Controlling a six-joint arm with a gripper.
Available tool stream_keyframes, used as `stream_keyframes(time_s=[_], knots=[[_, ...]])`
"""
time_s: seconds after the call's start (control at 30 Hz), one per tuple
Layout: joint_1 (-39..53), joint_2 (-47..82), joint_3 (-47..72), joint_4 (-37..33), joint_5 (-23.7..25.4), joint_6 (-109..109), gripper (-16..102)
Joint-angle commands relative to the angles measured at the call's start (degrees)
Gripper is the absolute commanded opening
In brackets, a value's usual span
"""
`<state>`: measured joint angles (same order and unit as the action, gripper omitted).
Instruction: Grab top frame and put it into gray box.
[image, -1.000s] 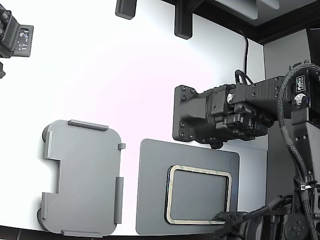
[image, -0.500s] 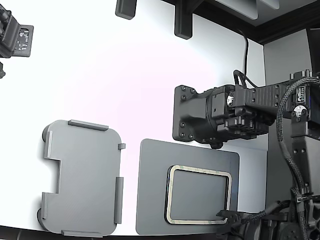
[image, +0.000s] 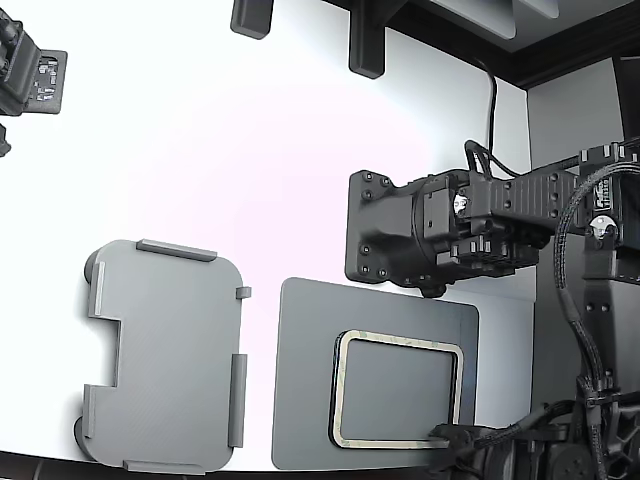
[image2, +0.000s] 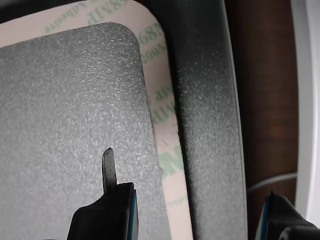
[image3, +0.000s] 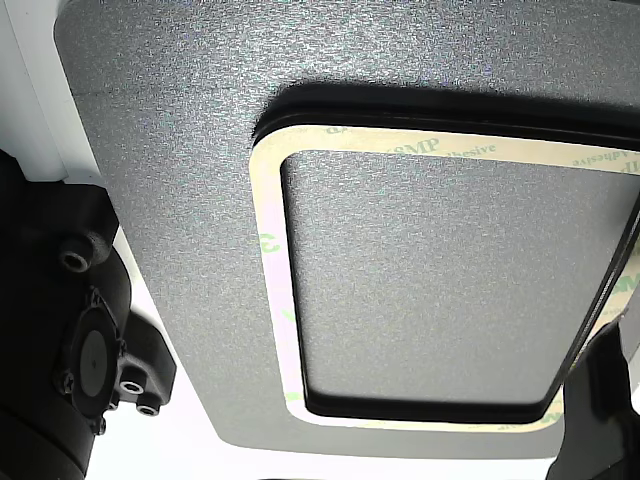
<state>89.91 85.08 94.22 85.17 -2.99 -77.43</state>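
Note:
The top frame (image: 337, 390) is a thin pale cream frame with green print, lying flat on a dark gray mat (image: 300, 380) at the bottom of the exterior view. My gripper (image: 447, 434) sits at the frame's lower right corner. In the wrist view my gripper (image2: 192, 200) is open. One thin fingertip (image2: 108, 167) rests inside the frame's opening, the other (image2: 280, 215) outside it, so they straddle one side of the frame (image2: 165, 125). The other view shows the frame (image3: 265, 240) lying on the mat. The gray box (image: 170, 350) stands empty to the exterior view's left of the mat.
My own black arm's base is mounted beyond the mat's far edge at the exterior view's right. Black fixtures (image: 365, 45) stand at the table's far edge. A black device (image: 30, 75) sits at the far left. White tabletop lies between the box and the far edge.
My gripper has shifted slightly at the frame's lower right corner. My arm's cables have moved a little. The frame and the box have not moved.

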Motion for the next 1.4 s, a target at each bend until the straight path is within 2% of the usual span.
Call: stream_keyframes(time_s=[0.0,0.33,0.47,0.7,0.8,0.97,1.37], knots=[[-0.5,1.7,-0.3,-1.5,0.0,0.0,100],[1.0,0.6,-0.3,-1.1,2.3,-2.0,97],[1.4,0.3,0.0,-1.7,2.4,-1.8,78],[1.9,0.0,0.4,-1.8,2.7,-2.2,75],[2.3,-0.1,0.7,-2.0,2.9,-1.9,66],[2.5,0.1,1.4,-2.4,3.4,-2.5,61],[2.6,1.1,3.7,-5.0,3.7,-3.8,60]])
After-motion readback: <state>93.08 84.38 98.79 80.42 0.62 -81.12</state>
